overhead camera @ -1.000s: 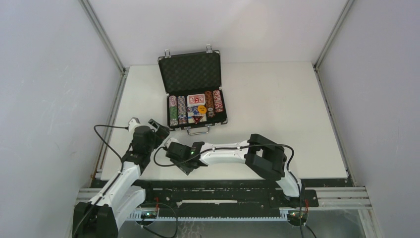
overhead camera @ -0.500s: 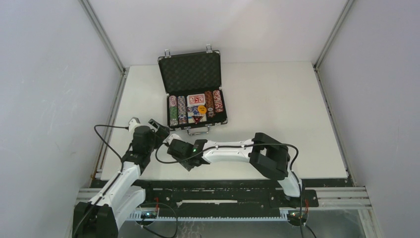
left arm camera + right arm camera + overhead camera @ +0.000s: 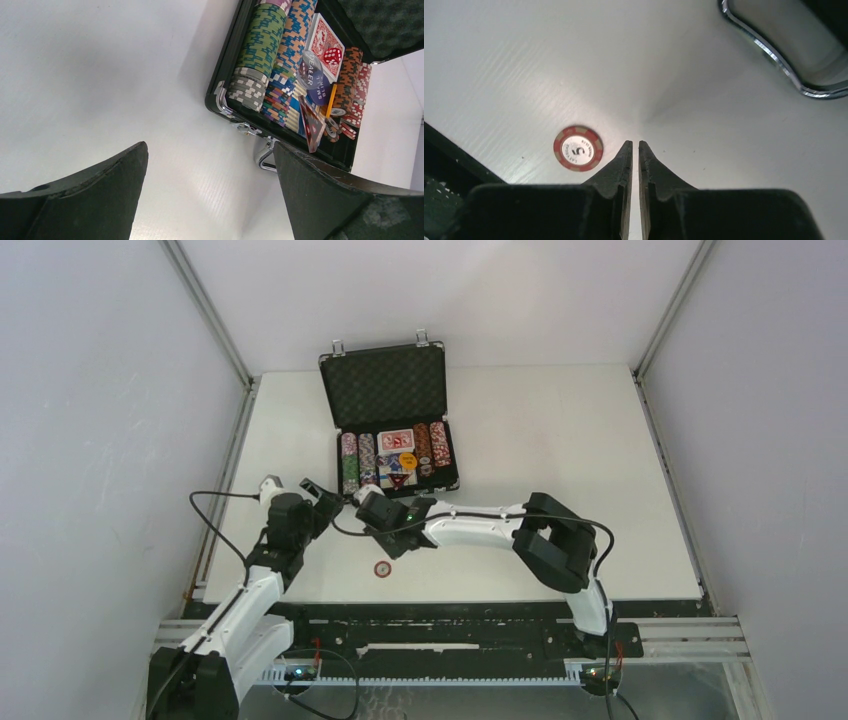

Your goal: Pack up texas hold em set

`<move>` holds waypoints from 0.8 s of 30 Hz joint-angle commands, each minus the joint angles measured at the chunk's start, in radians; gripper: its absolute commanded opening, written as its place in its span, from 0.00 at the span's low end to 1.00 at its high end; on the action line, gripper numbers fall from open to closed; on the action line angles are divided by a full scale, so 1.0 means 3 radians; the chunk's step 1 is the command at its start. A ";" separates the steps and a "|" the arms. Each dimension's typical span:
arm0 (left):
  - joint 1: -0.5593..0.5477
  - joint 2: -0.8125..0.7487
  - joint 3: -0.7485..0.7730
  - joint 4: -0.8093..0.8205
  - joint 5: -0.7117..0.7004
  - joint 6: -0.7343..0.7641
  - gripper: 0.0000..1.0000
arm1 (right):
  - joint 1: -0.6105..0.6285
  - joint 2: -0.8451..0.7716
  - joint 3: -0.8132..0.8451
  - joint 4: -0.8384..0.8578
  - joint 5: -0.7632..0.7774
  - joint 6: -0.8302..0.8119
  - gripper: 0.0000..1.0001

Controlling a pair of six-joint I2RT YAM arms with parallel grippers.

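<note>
The black silver-edged case [image 3: 388, 390] lies open at mid-table, with rows of striped chips [image 3: 350, 465], a red card deck [image 3: 322, 35], red dice [image 3: 332, 55] and dealer buttons [image 3: 312, 75] inside. One red chip marked 5 [image 3: 382, 568] [image 3: 578, 148] lies loose on the table near the front. My right gripper [image 3: 362, 502] [image 3: 634, 143] hovers just right of that chip, jaws nearly together with only a thin slit and nothing between them. My left gripper [image 3: 295, 490] [image 3: 210, 150] stands wide open over bare table, left of the case's metal handle [image 3: 265, 155].
The metal handle [image 3: 774, 55] curves just beyond my right fingertips. The table's front edge and the black rail [image 3: 454, 155] lie close in front of the loose chip. Grey walls [image 3: 100, 390] close in both sides of the white table [image 3: 560, 440].
My right gripper has moved forward and right toward the case handle and closed its jaws. The red chip now lies uncovered on the table. The left arm has not moved.
</note>
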State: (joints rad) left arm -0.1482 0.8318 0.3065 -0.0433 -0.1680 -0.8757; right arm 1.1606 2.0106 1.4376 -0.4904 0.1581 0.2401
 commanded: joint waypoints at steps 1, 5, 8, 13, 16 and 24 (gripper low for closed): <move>0.0031 -0.0054 -0.0070 0.0082 0.0038 -0.0041 0.99 | -0.0011 0.0065 0.0267 0.0148 -0.0089 -0.0056 0.15; 0.0030 -0.0113 -0.0073 0.0018 -0.0013 -0.0031 0.99 | -0.0011 0.0175 0.0346 0.0148 -0.0155 -0.0070 0.15; 0.0034 -0.0128 -0.0092 0.0006 -0.0025 -0.0043 0.99 | 0.0022 0.0221 0.0331 0.0161 -0.0202 -0.0046 0.15; 0.0051 -0.0102 -0.0101 0.0023 0.0016 -0.0067 1.00 | 0.0098 0.0213 0.0233 0.0192 -0.0227 0.0006 0.16; 0.0051 -0.0112 -0.0120 0.0022 0.0036 -0.0072 1.00 | 0.0144 0.0184 0.0154 0.0203 -0.0242 0.0031 0.16; 0.0053 -0.0222 -0.0190 0.0001 0.0049 -0.0075 1.00 | 0.0258 0.0006 -0.0112 0.0283 -0.0195 0.0135 0.16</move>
State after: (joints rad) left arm -0.1425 0.7940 0.2729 -0.0658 -0.1677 -0.8875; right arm 1.2129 2.0647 1.4460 -0.4198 0.1005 0.2485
